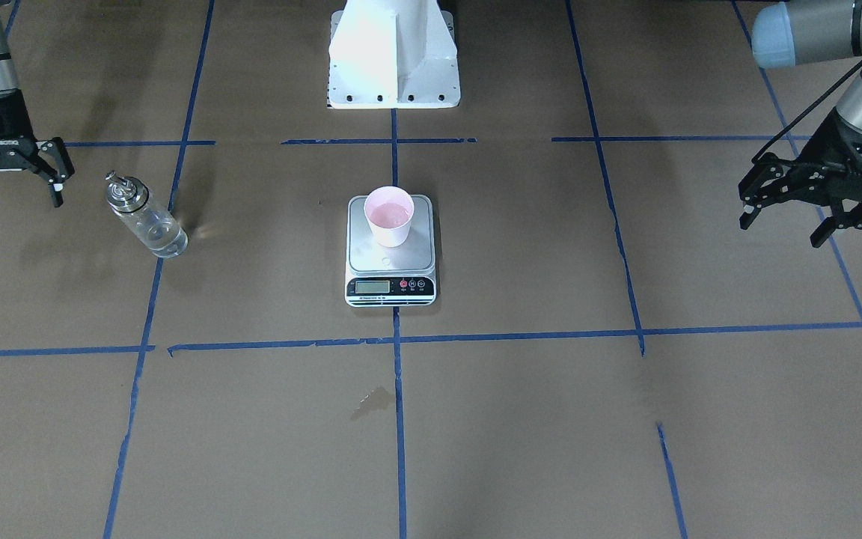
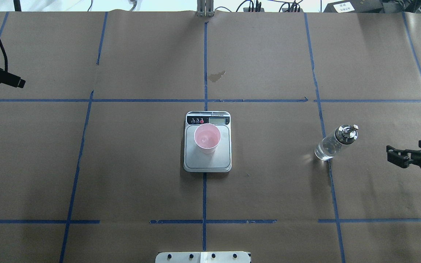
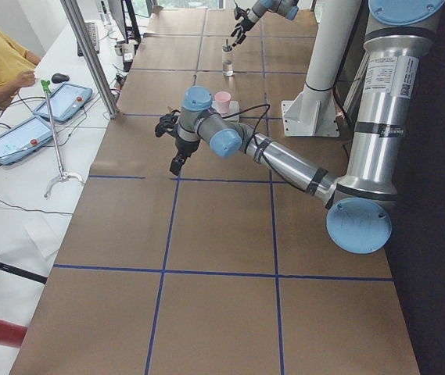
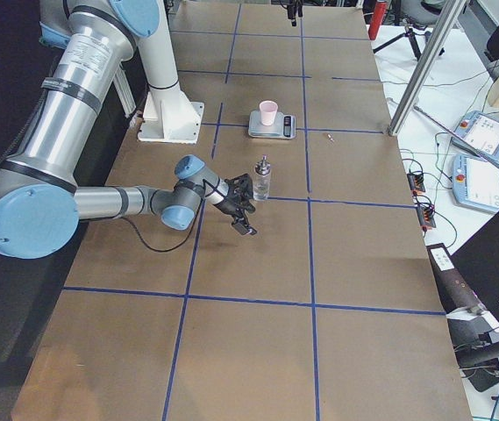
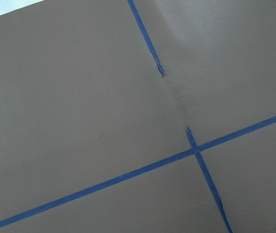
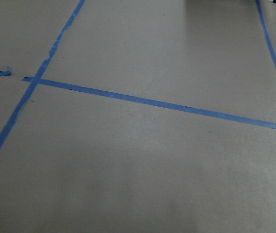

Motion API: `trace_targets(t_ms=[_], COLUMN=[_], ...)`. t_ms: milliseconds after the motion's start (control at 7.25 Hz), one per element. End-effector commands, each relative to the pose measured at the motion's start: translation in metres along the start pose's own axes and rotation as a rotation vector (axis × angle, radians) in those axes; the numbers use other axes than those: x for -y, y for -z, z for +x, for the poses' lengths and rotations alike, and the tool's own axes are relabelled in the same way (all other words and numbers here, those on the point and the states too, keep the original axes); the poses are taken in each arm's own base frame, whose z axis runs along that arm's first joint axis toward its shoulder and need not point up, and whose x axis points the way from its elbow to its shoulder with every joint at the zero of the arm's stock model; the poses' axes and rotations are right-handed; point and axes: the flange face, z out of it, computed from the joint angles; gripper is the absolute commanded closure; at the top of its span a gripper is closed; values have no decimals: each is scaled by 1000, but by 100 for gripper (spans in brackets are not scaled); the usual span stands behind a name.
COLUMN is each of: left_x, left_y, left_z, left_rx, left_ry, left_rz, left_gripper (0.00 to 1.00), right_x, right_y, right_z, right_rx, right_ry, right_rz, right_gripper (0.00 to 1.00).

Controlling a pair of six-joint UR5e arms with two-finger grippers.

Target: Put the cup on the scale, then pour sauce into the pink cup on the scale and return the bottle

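Overhead exterior view: cup (image 2: pixel 207 138) stands upright on scale (image 2: pixel 207 161), toward its display end. Bottle (image 2: pixel 334 143) stands on the brown paper (image 2: pixel 141 175) well to the robot's right, near but clear of the right gripper (image 1: pixel 21 201), whose fingers are spread and empty. Left gripper (image 1: pixel 781 228) is likewise spread, holding nothing. A light tan stain (image 2: pixel 216 76) lies beyond the scale. The display digits are unreadable; the wrist views show only paper and blue tape (image 5: pixel 128 177).

Pink cup (image 1: pixel 389 215), silver scale (image 1: pixel 390 254), blue-taped brown table (image 1: pixel 551 419).
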Motion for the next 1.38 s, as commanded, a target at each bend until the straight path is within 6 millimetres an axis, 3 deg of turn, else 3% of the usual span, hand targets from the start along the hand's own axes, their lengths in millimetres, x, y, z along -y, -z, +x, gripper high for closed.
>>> trace_targets(t_ms=[0,138,414,552,690,966,1103,1241], left_x=[-12,-31,-40,-51,-60,-74,-77,-79], left_y=[-17,-25,-13,-9,-6,24,29,24], left_z=[-11,-32,-149,-197,-219,-253,-249,-251], left_rx=[-55,-105,-24,1,-25,1,9,11], left_ry=[17,-19,-69,-54,12,178,207,208], left_rz=[-70,-125,-115,-120,-148,-206,-236,-244], left_gripper=[0,0,0,0,0,0,0,0], right_x=[49,79,146,158,171,149,145,128], right_y=[-12,-21,-10,-1,12,9,10,15], right_z=[80,126,188,212,231,252,256,260], right_rx=[20,21,45,58,100,119,114,90], right_ry=[29,39,21,20,-33,-102,-122,-121], right_rz=[-77,-126,-283,-354,-417,-533,-549,-549], right_gripper=[0,0,0,0,0,0,0,0])
